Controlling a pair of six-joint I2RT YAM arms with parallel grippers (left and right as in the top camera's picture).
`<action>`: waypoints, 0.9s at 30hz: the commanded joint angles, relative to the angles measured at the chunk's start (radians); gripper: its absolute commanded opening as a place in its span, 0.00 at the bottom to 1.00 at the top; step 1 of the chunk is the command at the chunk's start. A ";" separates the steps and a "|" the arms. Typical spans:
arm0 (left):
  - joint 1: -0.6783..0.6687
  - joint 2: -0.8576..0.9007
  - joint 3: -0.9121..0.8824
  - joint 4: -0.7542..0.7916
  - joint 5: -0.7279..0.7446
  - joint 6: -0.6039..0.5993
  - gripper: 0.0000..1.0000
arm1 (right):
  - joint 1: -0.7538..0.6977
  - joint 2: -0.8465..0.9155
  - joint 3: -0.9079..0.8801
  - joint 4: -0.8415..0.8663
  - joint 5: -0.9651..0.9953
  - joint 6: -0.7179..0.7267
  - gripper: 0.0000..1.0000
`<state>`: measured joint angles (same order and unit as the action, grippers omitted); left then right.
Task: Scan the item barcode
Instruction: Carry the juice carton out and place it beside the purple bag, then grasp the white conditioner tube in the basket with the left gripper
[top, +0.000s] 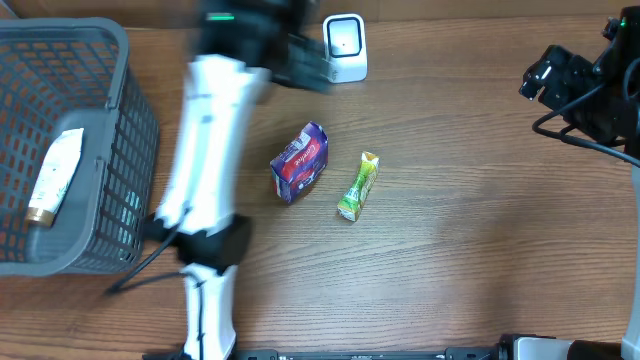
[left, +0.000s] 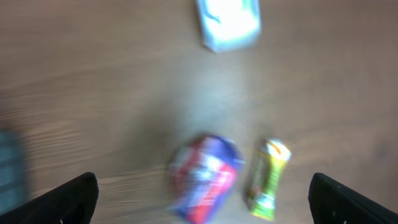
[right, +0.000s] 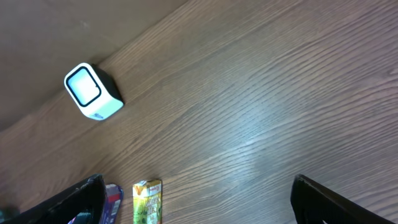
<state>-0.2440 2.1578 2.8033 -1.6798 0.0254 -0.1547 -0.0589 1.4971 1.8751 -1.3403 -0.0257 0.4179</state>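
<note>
Two items lie mid-table: a purple packet (top: 300, 162) and, to its right, a slim green packet (top: 358, 186). The white barcode scanner (top: 345, 47) stands at the far edge. My left gripper (top: 300, 62), motion-blurred, hovers just left of the scanner. In the left wrist view the left gripper (left: 204, 186) is open and holds nothing; far below it lie the purple packet (left: 204, 179), the green packet (left: 267, 178) and the scanner (left: 229, 23). My right gripper (right: 198, 186) is open and empty above bare table, with the scanner (right: 93, 92) and green packet (right: 147, 200) to its left.
A grey plastic basket (top: 120, 120) fills the left side, with a white tube (top: 55, 175) lying in it. The right arm (top: 580, 90) sits at the far right edge. My white left arm (top: 205, 170) stretches along the basket's right side.
</note>
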 joint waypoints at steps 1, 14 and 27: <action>0.156 -0.126 0.013 -0.010 -0.006 0.000 1.00 | -0.003 0.000 -0.005 -0.005 0.003 -0.004 0.96; 0.784 -0.293 -0.299 0.003 -0.016 0.043 1.00 | -0.003 0.000 -0.005 -0.013 0.002 -0.004 0.96; 0.881 -0.254 -0.730 0.428 -0.147 0.117 1.00 | -0.002 0.000 -0.005 -0.028 0.002 -0.004 0.96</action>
<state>0.6411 1.9087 2.1624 -1.3327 -0.0731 -0.0971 -0.0589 1.4971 1.8748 -1.3651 -0.0257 0.4179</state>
